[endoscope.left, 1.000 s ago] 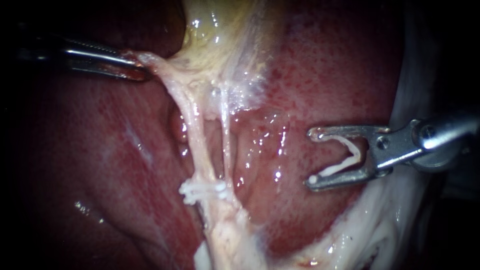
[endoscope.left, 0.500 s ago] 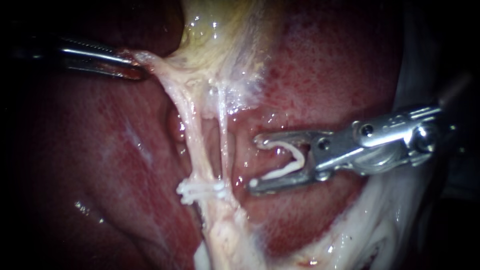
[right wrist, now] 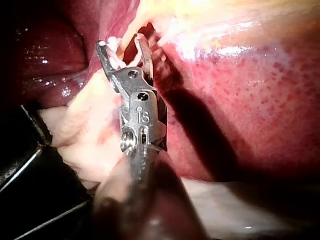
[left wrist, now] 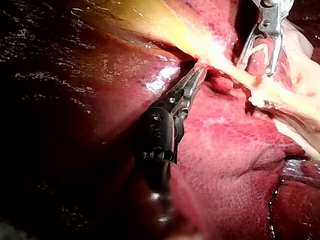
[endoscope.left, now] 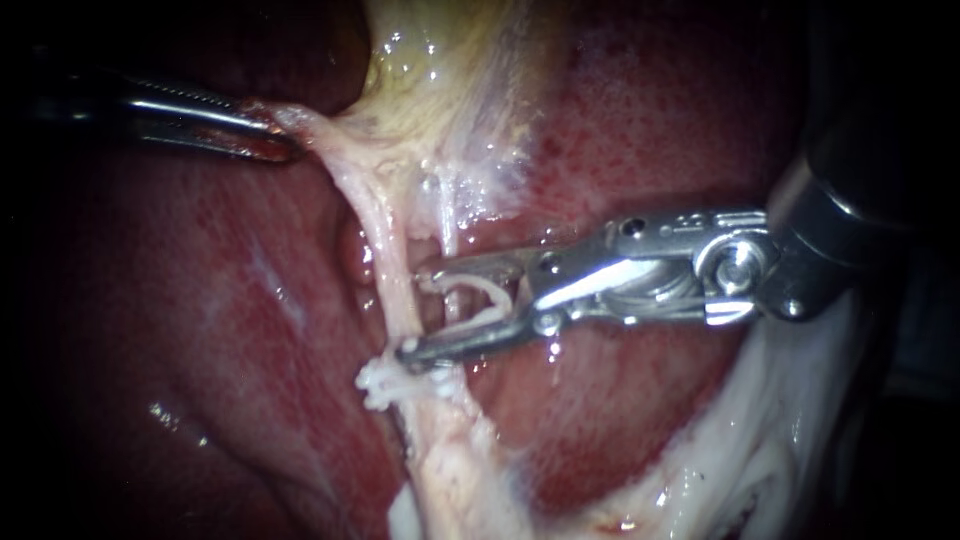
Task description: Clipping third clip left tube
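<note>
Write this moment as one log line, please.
left instrument: pincer shut on tissue | right instrument: pincer holds open clip, thin tube behind it | set clips beside its tip

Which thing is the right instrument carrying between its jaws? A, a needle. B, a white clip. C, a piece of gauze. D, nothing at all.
B: a white clip sits between the jaws of the right instrument, one leg along each jaw.

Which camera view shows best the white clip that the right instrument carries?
The endoscope view: the clip lies side-on between the right instrument's jaws, both legs visible. The left wrist view shows it small and far off; in the right wrist view the jaws hide most of it.
</note>
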`<state>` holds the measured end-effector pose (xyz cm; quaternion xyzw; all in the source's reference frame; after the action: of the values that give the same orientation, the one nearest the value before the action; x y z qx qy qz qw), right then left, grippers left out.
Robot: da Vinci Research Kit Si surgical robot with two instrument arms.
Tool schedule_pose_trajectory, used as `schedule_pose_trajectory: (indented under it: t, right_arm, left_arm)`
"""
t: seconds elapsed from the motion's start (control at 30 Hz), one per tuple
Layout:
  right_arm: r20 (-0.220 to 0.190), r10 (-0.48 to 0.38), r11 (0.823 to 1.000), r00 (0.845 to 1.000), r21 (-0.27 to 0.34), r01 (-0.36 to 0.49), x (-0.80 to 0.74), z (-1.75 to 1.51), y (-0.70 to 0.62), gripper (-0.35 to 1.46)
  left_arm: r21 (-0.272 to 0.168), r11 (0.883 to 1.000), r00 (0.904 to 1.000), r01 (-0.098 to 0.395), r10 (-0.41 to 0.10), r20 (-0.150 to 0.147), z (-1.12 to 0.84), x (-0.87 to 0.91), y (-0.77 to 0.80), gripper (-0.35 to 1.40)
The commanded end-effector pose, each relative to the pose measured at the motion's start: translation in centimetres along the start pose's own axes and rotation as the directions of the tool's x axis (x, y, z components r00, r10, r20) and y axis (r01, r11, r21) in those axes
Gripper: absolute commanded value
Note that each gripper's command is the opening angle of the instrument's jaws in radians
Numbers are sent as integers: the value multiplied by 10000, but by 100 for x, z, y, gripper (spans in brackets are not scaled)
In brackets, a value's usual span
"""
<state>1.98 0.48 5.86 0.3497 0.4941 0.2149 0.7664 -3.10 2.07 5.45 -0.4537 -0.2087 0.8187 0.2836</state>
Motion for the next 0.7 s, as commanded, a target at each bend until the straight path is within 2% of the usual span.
schedule_pose_trajectory:
  t: [0.03,0.33,0.57,0.7]
  right_arm:
    - [39,67,10000,10000,34,-67,-3,-1,3,49]
    - [128,316,9994,9994,142,-318,-25,11,14,49]
    - [241,366,9982,9990,472,-377,-31,25,18,48]
    - [15,484,9965,9988,681,-484,-30,35,19,49]
  left_arm:
    - [3,10000,10000,-4,4,-3,0,0,-1,-35]
    - [10,10000,10000,-17,17,-3,2,-3,-3,-35]
    - [16,10000,10000,-18,18,-33,3,-4,-3,-35]
    - [16,10000,10000,-18,18,-33,3,-4,-3,-35]
